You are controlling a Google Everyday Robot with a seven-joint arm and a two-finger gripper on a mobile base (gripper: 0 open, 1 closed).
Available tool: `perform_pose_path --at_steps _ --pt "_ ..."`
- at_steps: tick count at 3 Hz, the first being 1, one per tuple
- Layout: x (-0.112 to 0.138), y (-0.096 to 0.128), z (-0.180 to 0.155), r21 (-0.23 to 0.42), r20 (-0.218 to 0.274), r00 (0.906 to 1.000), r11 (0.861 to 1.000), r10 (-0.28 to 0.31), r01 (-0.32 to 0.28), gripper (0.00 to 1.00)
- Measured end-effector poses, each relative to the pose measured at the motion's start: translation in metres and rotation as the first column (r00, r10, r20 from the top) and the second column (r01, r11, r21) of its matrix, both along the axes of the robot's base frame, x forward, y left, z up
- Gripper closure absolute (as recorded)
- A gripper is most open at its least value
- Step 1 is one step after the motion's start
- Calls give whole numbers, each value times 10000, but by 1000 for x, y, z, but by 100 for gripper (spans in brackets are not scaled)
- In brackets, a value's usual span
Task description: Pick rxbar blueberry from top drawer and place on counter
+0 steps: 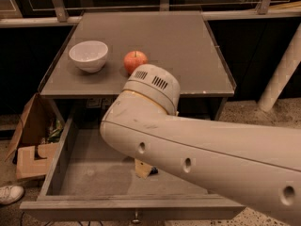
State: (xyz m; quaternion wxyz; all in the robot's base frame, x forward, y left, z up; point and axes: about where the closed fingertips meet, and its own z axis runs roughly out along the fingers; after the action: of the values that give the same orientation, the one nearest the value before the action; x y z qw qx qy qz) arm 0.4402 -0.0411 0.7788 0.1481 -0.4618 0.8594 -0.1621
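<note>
Camera view is showing a job that is only partly done. The wide, shallow grey box drawer (60, 160) is standing pulled open, so that part is finished. The small flat snack bar in its dark wrapper (153, 172) is lying on the drawer floor near the middle. Only a little dark corner of it is peeking out from under the arm.

The big, smooth, cream-white robot arm (202, 149) is stretching across the drawer and hiding most of it. The tan end effector (143, 168) is hanging low inside the drawer, just beside the snack bar. It is spread open, but I cannot tell if it is touching the bar.

The bar is not looking lifted yet. So I am thinking the grabbing, the lifting and the putting down are all left to do.

The flat, dull grey tabletop (188, 46) is waiting above the drawer, with tiny chips showing along its front edge. A round, shiny white bowl (88, 55) and a round red apple (135, 61) are sitting on its left side, near each other but apart. The drawer is looking plain and hard, with low walls and a small round knob (136, 216) in front. The wrapper is probably thin and slippery.
</note>
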Motion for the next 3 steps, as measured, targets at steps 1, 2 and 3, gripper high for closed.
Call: perform_pose_path --at_steps 1,2,3 --pt "1 2 -2 1 3 10000 10000 -46 46 0" --pt "4 10 -29 2 -535 9980 9994 -338 339 0" --pt "12 15 -58 -94 -1122 9920 9984 -573 566 0"
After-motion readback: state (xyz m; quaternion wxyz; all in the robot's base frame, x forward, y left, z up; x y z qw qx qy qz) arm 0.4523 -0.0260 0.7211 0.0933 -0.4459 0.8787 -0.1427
